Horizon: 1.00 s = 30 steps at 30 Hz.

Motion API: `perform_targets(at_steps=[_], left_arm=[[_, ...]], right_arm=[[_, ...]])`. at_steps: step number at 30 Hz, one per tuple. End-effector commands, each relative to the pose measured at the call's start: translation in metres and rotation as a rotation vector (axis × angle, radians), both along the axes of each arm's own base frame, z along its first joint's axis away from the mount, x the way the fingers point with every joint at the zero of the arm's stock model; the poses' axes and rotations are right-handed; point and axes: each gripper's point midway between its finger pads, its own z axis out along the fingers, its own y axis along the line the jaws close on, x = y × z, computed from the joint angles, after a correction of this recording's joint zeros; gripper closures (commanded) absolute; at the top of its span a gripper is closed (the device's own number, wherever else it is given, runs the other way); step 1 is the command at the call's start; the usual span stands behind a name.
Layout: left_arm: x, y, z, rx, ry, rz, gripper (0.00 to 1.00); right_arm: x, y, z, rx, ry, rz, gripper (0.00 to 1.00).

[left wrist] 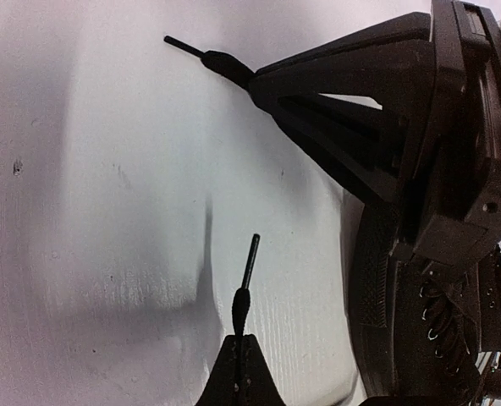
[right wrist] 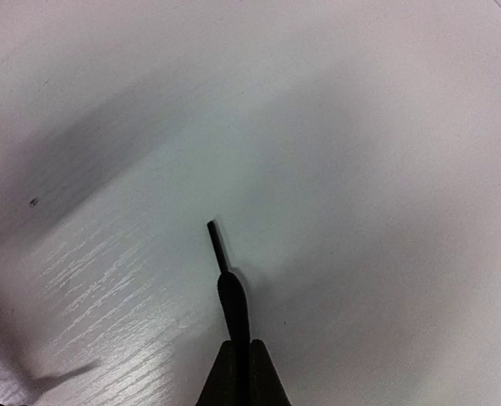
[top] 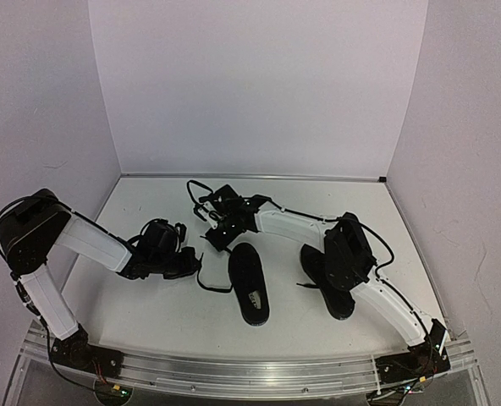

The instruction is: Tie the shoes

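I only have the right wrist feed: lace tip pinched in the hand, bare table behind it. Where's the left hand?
Observer: Left hand is low over the table, just left of the shoe with the white insole label.
Operator: Holding anything?
Observer: Yes, it's shut on the other lace end. The left wrist view shows the tip sticking out past the hand.
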Motion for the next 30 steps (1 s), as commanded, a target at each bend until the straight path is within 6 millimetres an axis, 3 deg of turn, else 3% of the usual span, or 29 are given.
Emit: perform_targets(at_steps=[1,4,7,12,17,22,25,30], left_arm=[[0.007,-0.008,0.014,-0.036,-0.032,-0.006,1.0],[0.009,-0.011,0.018,-0.038,-0.046,-0.019,1.0],[0.012,-0.014,0.026,-0.042,-0.074,-0.037,1.0],[0.02,-0.019,0.055,-0.035,-0.169,-0.077,1.0],[0.021,-0.027,0.096,-0.05,-0.306,-0.161,1.0],[0.006,-0.036,0.147,-0.102,-0.465,-0.269,1.0],[-0.006,-0.041,0.167,-0.085,-0.537,-0.331,1.0],[-0.041,-0.055,0.195,-0.088,-0.704,-0.471,1.0]], right_arm=[[-0.009,-0.017,-0.012,-0.083,0.028,-0.007,1.0],[-0.001,-0.022,0.023,-0.023,0.019,-0.052,1.0],[0.008,-0.031,0.084,0.117,0.015,-0.102,1.0],[-0.001,-0.053,0.16,0.296,-0.003,-0.133,1.0],[-0.013,-0.089,0.201,0.388,-0.014,-0.176,1.0],[-0.026,-0.133,0.219,0.437,-0.029,-0.239,1.0],[-0.036,-0.142,0.234,0.484,-0.032,-0.227,1.0],[-0.06,-0.127,0.252,0.588,0.044,-0.124,1.0]])
